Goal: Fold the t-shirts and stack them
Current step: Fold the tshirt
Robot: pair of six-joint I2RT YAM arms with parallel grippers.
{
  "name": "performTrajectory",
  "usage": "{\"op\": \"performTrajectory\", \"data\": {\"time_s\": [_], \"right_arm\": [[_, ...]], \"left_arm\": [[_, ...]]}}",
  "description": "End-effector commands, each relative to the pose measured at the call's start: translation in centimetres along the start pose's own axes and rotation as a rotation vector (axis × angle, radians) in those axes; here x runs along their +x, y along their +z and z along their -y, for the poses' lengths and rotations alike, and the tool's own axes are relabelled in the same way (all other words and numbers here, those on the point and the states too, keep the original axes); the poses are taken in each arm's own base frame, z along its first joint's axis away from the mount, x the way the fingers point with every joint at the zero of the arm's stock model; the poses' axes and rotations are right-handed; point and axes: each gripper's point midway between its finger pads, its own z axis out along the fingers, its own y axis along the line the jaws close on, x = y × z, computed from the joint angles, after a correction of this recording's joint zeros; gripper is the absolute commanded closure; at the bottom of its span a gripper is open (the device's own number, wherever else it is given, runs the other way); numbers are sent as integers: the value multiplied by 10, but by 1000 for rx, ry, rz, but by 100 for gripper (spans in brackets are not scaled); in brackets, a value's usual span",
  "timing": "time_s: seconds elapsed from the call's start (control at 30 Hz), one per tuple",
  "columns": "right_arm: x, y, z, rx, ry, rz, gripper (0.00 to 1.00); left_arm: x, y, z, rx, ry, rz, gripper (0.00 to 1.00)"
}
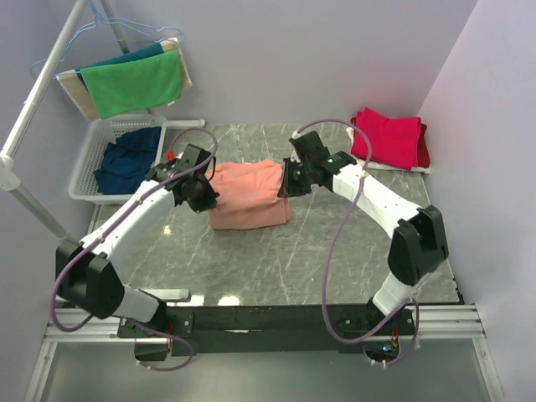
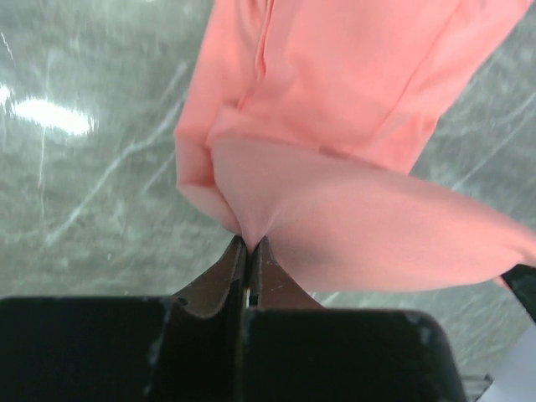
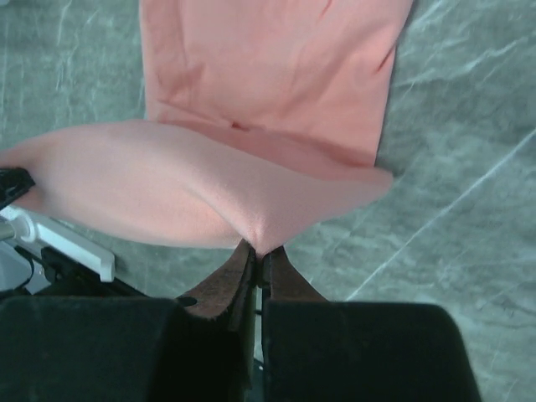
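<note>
The orange t-shirt (image 1: 251,205) lies in the middle of the table (image 1: 293,268), part-folded, with one edge lifted off the marble. The left gripper (image 2: 249,243) is clamped tight on that edge at the shirt's left end, its fingers pressed together with only cloth between them. The right gripper (image 3: 260,249) pinches the same edge at the right end in the same way.

The strip held between them runs left to right, roughly in line with the near edge of the table, and it sags a little in the middle. The rest of the shirt lies flat beneath and beyond the fingertips. Its long axis runs from the far edge towards the near edge, across the line between the two grippers.

Neither arm is nearer, since each holds its own end. The coming move probably turns on both carrying the edge the same way together, square to that line, so the fold lands straight.

The pile of pink and red t-shirts (image 1: 389,138) sits well apart at the far right corner. A navy t-shirt (image 1: 126,159) waits in the basket (image 1: 84,188) off the left edge.
</note>
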Motion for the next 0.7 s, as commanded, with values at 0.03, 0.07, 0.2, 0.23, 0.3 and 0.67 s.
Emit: {"op": "performTrajectory", "data": {"time_s": [0.03, 0.07, 0.2, 0.23, 0.3, 0.67], "right_arm": [[-43, 23, -1, -24, -8, 50, 100], [-51, 25, -3, -29, -4, 62, 100], [-66, 50, 3, -25, 15, 50, 100], [-70, 54, 4, -24, 18, 49, 100], [-79, 65, 7, -21, 21, 44, 100], [-121, 112, 28, -28, 86, 36, 100]], "left_arm": [[-56, 11, 13, -33, 1, 126, 99], [-62, 14, 15, -35, 1, 133, 99], [-87, 38, 24, -72, 25, 154, 99], [-92, 43, 25, -86, 28, 159, 99], [-100, 59, 28, -106, 38, 154, 99], [-128, 135, 36, -153, 60, 90, 99]]}}
